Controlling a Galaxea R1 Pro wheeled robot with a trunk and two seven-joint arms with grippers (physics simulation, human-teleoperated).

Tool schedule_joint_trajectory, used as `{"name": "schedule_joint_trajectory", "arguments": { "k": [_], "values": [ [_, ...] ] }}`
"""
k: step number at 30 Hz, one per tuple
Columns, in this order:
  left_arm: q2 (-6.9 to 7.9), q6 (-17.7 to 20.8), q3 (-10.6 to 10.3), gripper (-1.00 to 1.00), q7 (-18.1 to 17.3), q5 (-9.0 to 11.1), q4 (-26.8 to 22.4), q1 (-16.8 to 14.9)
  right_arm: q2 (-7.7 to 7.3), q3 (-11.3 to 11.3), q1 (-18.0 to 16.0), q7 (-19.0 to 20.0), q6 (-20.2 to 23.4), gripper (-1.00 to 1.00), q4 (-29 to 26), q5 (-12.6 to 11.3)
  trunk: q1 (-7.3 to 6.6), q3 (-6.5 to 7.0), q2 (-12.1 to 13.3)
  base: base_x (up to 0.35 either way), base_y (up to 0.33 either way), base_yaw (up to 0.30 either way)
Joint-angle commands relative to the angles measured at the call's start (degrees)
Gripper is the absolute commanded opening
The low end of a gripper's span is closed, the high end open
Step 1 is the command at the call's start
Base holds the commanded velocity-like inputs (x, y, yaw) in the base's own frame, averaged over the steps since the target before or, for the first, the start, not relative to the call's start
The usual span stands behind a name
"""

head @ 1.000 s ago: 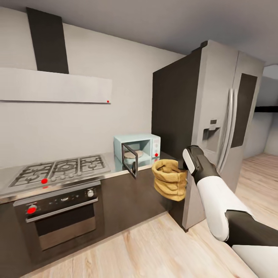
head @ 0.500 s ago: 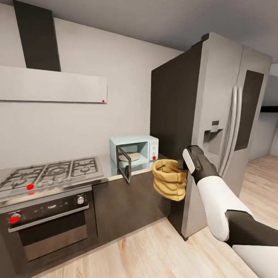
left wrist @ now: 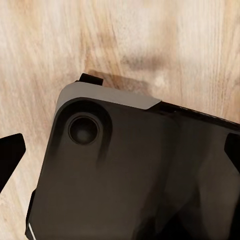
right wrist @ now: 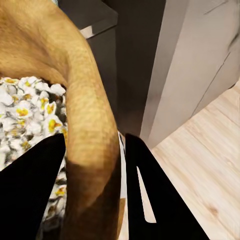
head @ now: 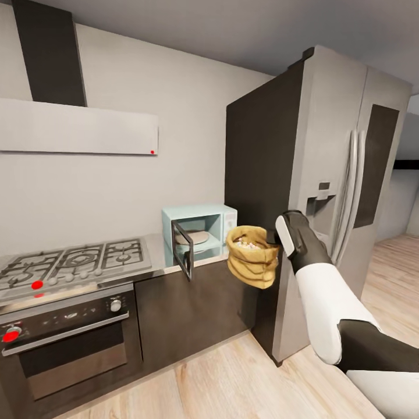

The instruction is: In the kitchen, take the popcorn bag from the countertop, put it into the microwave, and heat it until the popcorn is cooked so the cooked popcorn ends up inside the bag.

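- Fridge [head: 343, 174]: tall, grey, stood at the countertop's [head: 157, 263] right end.
- Microwave [head: 201, 230]: mint-blue, sat on the countertop's right end beside the fridge, door [head: 184, 256] swung open.
- Popcorn bag [head: 252, 263]: I held it in the air just right of the open door, in front of the fridge's dark side.
- Right gripper [right wrist: 95, 175]: I had it clamped on the bag's rolled rim, one finger inside, one outside.
- Left gripper: fingertips [left wrist: 10, 155] spread apart over the wood floor [left wrist: 150, 45], holding nothing.
- Popcorn [right wrist: 30, 115]: white-and-yellow puffs filled the bag.

We cannot read the microwave [head: 201, 233] knobs — too small. The popcorn bag [head: 252, 265] hides the right gripper [head: 272, 247] fingertips in the head view. In the right wrist view the bag is cut off by the frame — only its rim shows.
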Motion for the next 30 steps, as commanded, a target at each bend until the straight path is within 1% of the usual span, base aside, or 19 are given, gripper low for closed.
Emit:
{"name": "schedule_joint_trajectory", "arguments": {
  "k": [1, 2, 4, 6, 8, 12, 14, 16, 20, 30],
  "values": [
    [-0.01, -0.1, 0.1, 1.00, 0.0, 0.3, 0.0, 0.0, 0.10, -0.2, 0.0, -0.4, 0.1, -1.00, -0.3, -0.5, 0.01, -0.08, -0.1, 0.000, 0.000, 0.000],
    [-0.01, -0.1, 0.1, 1.00, 0.0, 0.3, 0.0, 0.0, 0.57, -0.1, 0.0, -0.4, 0.1, -1.00, -0.4, -0.5, 0.01, -0.08, -0.1, 0.000, 0.000, 0.000],
    [-0.01, -0.1, 0.1, 1.00, 0.0, 0.3, 0.0, 0.0, 2.90, -0.1, 0.0, -0.4, 0.1, -1.00, -0.5, -0.3, 0.01, -0.08, -0.1, 0.000, 0.000, 0.000],
    [-0.01, -0.1, 0.1, 1.00, 0.0, 0.3, 0.0, 0.0, 4.09, -0.1, 0.0, -0.4, 0.1, -1.00, -0.4, -0.5, 0.01, -0.08, -0.1, 0.000, 0.000, 0.000],
    [-0.01, -0.1, 0.1, 1.00, 0.0, 0.3, 0.0, 0.0, 4.69, -0.2, -0.2, -0.4, 0.1, -1.00, -0.2, -0.6, 0.01, -0.08, -0.1, 0.000, 0.000, 0.000],
    [-0.01, -0.1, 0.1, 1.00, 0.0, 0.3, 0.0, 0.0, 4.69, -0.2, -3.4, -0.3, 0.1, -1.00, 2.3, -1.2, 0.01, -0.08, -0.1, 0.000, 0.000, 0.000],
    [-0.01, -0.1, 0.1, 1.00, 0.0, 0.3, 0.0, 0.0, 4.69, -0.3, -5.0, -0.3, 0.1, -1.00, 5.1, -1.3, 0.01, -0.08, -0.1, 0.000, 0.000, 0.000],
    [-0.01, -0.1, 0.1, 1.00, 0.0, 0.3, 0.0, 0.0, 4.69, -0.3, -6.6, 0.1, 0.1, -1.00, 6.4, -1.4, 0.01, -0.08, -0.1, 0.000, 0.000, 0.000],
    [-0.01, -0.1, 0.1, 1.00, 0.0, 0.3, 0.0, 0.0, 4.69, -0.4, -7.4, 0.5, 0.1, -1.00, 6.8, -1.3, 0.01, -0.08, -0.1, 0.000, 0.000, 0.000],
    [-0.01, -0.1, 0.1, 1.00, 0.0, 0.3, 0.0, 0.0, 4.69, -0.5, -7.4, 0.5, 0.1, -1.00, 6.9, -1.2, 0.01, -0.08, -0.1, 0.000, 0.000, 0.000]
  ]
}}
